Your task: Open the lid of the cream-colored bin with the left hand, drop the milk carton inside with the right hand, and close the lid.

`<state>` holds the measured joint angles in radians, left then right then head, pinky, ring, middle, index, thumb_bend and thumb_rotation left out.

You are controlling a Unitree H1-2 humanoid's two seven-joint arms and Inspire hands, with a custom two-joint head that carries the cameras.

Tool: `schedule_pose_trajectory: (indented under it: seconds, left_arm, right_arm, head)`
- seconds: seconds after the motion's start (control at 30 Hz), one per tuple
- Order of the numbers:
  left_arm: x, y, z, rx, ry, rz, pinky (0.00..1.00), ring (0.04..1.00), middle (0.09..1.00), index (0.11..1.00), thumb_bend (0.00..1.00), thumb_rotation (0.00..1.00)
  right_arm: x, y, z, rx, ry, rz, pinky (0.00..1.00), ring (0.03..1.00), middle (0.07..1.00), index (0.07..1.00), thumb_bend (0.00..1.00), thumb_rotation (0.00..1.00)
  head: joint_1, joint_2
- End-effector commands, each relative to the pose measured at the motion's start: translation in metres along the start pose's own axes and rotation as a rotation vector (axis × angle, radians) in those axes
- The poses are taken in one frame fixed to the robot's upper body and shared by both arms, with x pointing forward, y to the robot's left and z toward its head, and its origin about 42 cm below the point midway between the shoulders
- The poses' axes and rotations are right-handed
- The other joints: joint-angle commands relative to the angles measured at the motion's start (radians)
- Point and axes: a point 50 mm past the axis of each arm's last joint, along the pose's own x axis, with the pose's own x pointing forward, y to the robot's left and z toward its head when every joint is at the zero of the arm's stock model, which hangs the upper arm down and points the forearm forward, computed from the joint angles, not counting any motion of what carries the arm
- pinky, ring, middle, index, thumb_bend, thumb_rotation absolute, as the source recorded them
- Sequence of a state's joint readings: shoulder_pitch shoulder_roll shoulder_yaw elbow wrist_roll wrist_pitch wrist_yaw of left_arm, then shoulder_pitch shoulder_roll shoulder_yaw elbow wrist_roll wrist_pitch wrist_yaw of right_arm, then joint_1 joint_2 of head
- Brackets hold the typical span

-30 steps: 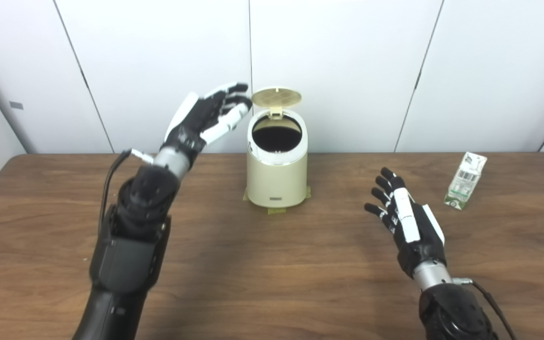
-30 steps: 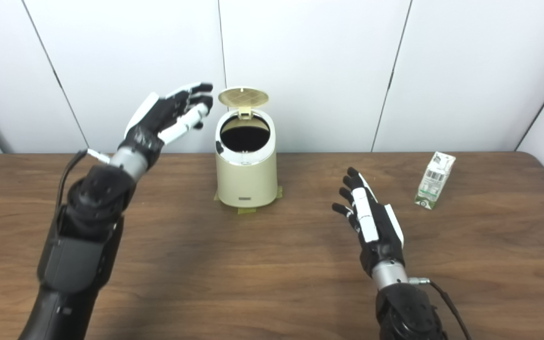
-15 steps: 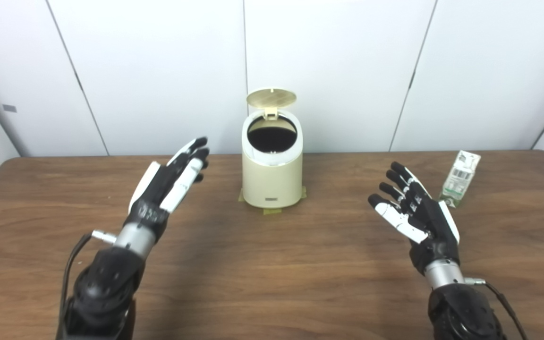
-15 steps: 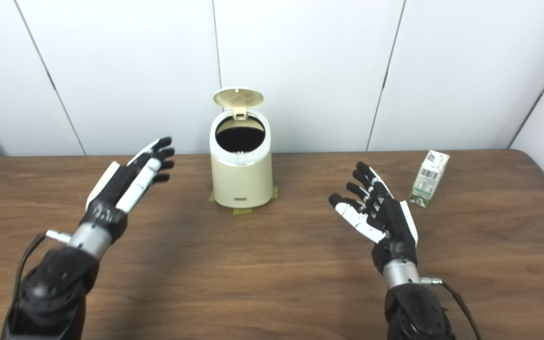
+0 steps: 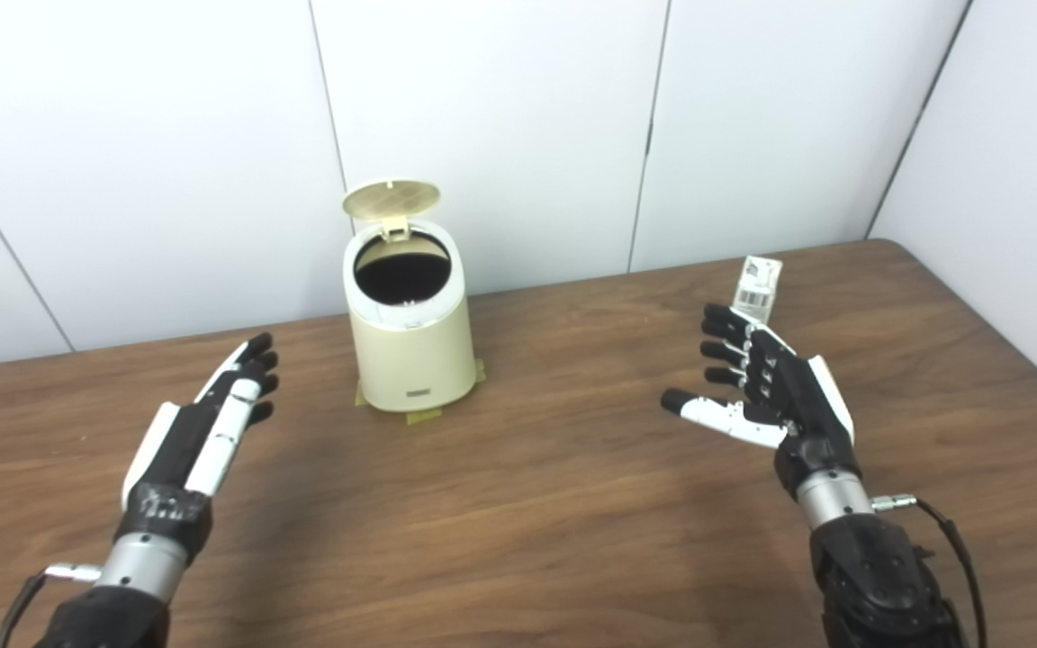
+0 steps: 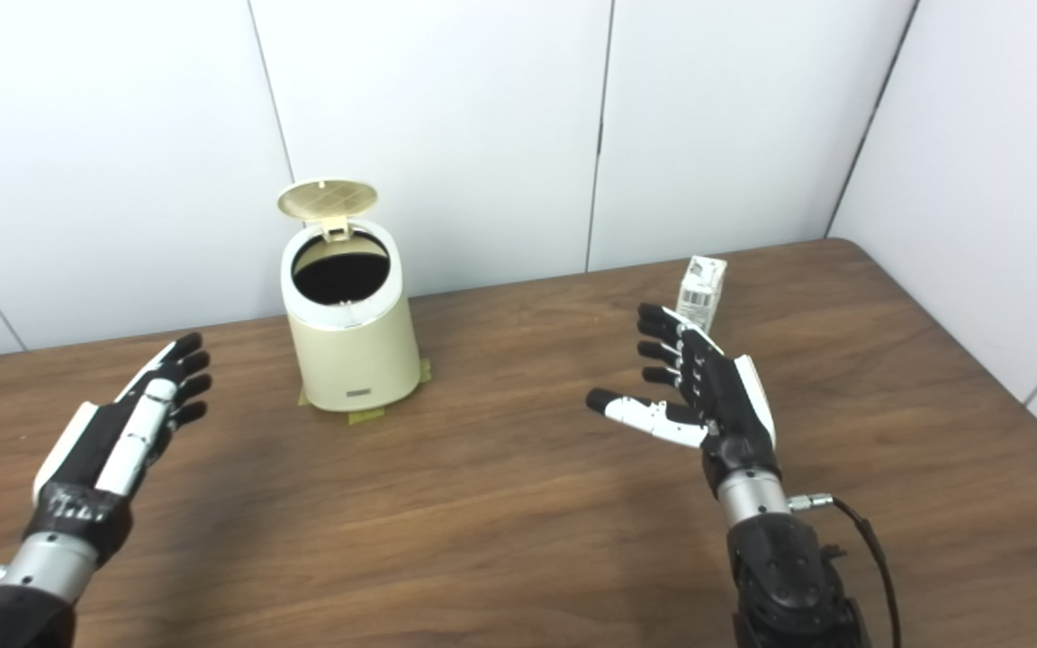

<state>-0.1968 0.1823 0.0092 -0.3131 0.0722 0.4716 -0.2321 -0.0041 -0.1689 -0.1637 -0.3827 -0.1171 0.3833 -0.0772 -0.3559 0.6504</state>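
Note:
The cream-colored bin stands near the back of the wooden table, taped down at its base. Its round lid is tipped up at the back, and the dark inside shows. The milk carton stands upright to the right, partly behind my right hand's fingers. My right hand hovers open just in front of the carton, thumb spread to the left, holding nothing. My left hand is open and flat, low over the table, left of the bin and well apart from it.
White wall panels run along the back of the table and its right side. Yellow tape tabs stick out under the bin. The table's right edge runs well to the right of the carton.
The camera has swung to the right, shifting the whole scene left. My left hand has dropped from beside the raised lid to low over the table. My right hand has turned and moved toward the carton.

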Motion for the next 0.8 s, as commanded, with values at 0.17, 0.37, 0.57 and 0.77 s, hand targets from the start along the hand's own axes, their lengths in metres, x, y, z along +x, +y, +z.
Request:
schedule_pose_trajectory:
  seconds: [0.17,0.37,0.57,0.77]
  left_arm:
    - [0.013,0.008,0.011,-0.051,-0.052,-0.018,0.96,0.96,0.976,0.974,0.35,0.9]
    - [0.016,0.009,0.012,-0.07,-0.054,-0.029,0.98,0.962,0.979,0.975,0.33,0.87]
    - [0.015,0.013,0.014,-0.036,-0.051,-0.031,0.98,0.967,0.978,0.976,0.31,0.89]
    - [0.015,0.017,0.013,-0.03,-0.048,-0.031,0.98,0.964,0.977,0.972,0.3,0.88]
  right_arm:
    - [0.027,-0.034,0.015,-0.231,-0.096,-0.087,0.69,0.815,0.845,0.833,0.74,0.17]
    - [0.044,-0.05,0.015,-0.281,-0.08,-0.137,0.76,0.816,0.809,0.836,0.77,0.18]
    - [0.07,-0.065,0.014,-0.343,-0.045,-0.216,0.72,0.827,0.852,0.836,0.82,0.19]
    - [0.095,-0.073,0.011,-0.356,-0.049,-0.248,0.68,0.8,0.831,0.811,0.87,0.16]
  head:
    - [-0.065,-0.006]
    - [-0.068,-0.007]
    - [-0.064,-0.009]
    - [-0.055,-0.014]
